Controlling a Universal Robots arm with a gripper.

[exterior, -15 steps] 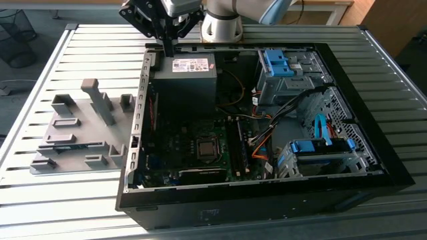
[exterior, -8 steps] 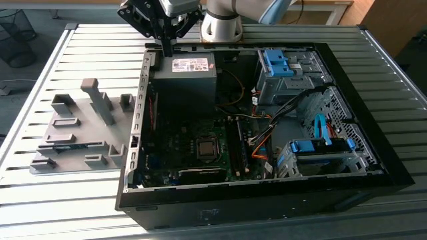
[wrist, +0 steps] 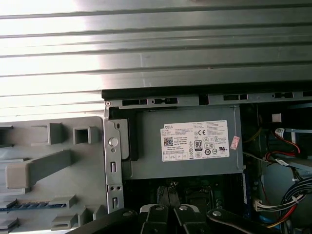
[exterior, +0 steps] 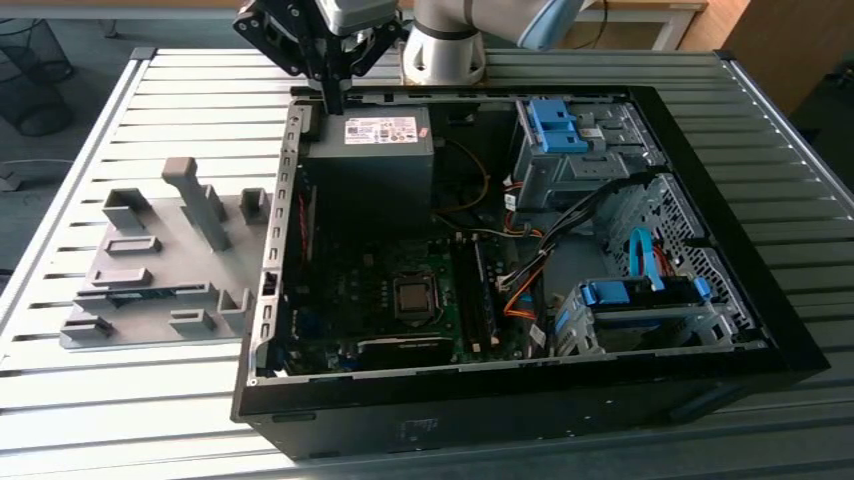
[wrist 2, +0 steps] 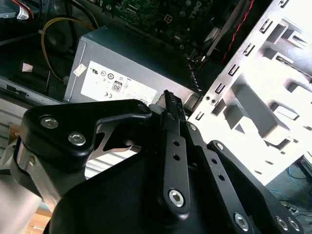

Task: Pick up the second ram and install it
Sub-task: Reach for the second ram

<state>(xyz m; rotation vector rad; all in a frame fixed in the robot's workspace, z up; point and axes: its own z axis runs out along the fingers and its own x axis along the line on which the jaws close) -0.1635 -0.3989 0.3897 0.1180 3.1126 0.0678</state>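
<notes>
Gripper (exterior: 331,102), narrow and empty, above the power supply (exterior: 374,165) in the computer case (exterior: 534,400).

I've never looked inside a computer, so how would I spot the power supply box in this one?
Start at the open black computer case lying on the slatted metal table. In its corner nearest the robot arm's base sits the power supply, a plain grey metal box. It alone carries a white label on top, unlike the green circuit board and blue-tabbed drive cages beside it.
</notes>
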